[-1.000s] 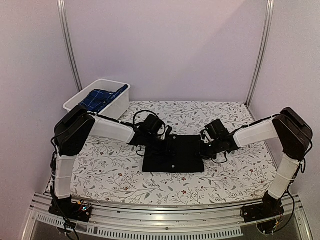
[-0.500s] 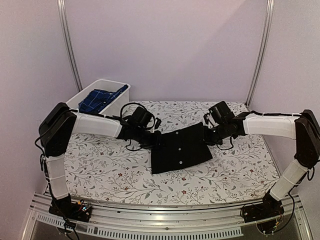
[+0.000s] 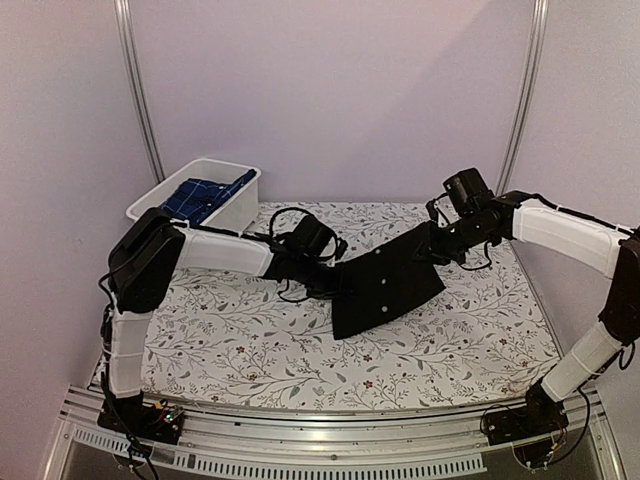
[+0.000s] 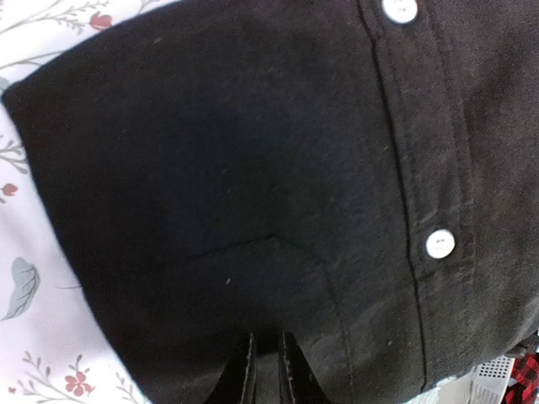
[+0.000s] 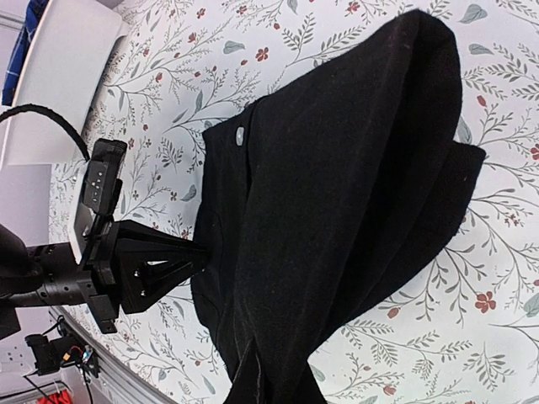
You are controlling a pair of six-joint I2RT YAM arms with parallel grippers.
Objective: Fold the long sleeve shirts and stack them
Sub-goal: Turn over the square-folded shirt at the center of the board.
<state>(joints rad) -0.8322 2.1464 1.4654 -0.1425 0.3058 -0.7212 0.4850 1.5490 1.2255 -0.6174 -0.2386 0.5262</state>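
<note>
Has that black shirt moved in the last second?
Yes. The black shirt has swung right and farther back on the table, away from the tub, its right end raised by the right hand.

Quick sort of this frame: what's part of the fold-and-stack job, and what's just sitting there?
Job:
- black shirt, pinched at opposite ends by the left gripper and right gripper, partly lifted
- blue plaid shirt, lying in the white tub

Just there:
- white tub, far left corner
- floral table cover
</note>
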